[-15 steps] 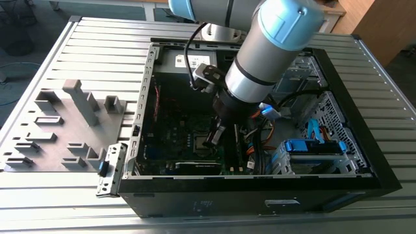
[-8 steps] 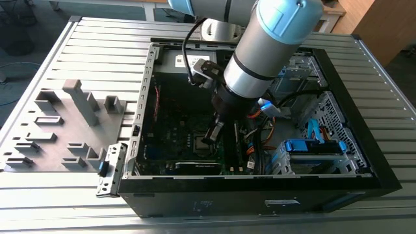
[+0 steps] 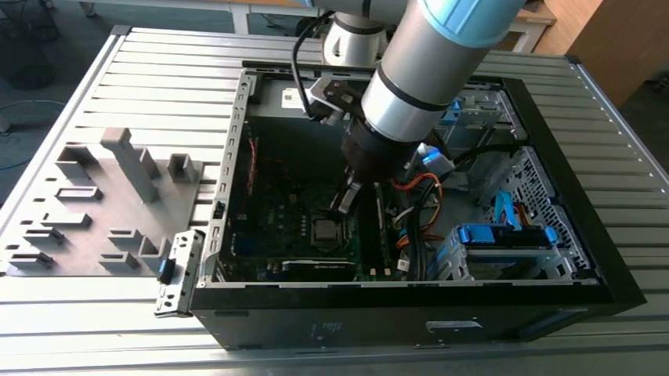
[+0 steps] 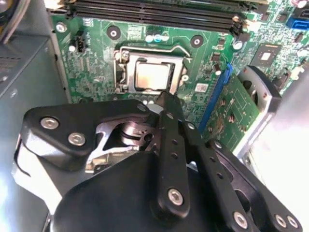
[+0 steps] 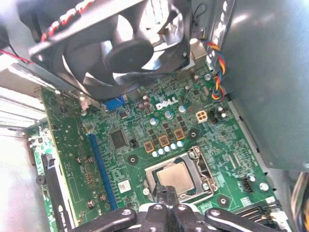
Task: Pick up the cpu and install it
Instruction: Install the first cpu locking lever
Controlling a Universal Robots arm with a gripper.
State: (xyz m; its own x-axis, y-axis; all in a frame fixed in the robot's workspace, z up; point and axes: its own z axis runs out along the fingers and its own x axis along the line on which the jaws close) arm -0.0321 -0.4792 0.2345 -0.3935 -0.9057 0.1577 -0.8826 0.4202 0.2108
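The cpu point(image 3: 327, 229) is a small silvery-grey square lying flat in its socket on the green motherboard point(image 3: 274, 215) inside the open computer case. In both wrist views the cpu point(image 4: 152, 76) point(image 5: 176, 178) rests within the metal socket frame. My gripper point(image 3: 343, 207) hangs just above the board on the arm. Its black fingers meet at one tip beside the chip's edge point(image 4: 166, 99) point(image 5: 166, 192), shut, with nothing between them. I cannot tell whether the tip touches the chip.
The case walls point(image 3: 235, 157) ring the board. A black fan point(image 5: 130, 43), memory slots point(image 4: 159, 14), a blue card slot point(image 5: 99, 164), orange cables point(image 3: 418, 184) and a blue drive bracket point(image 3: 502, 235) crowd the socket. Grey tray blocks point(image 3: 105, 196) stand at the exterior view's left.
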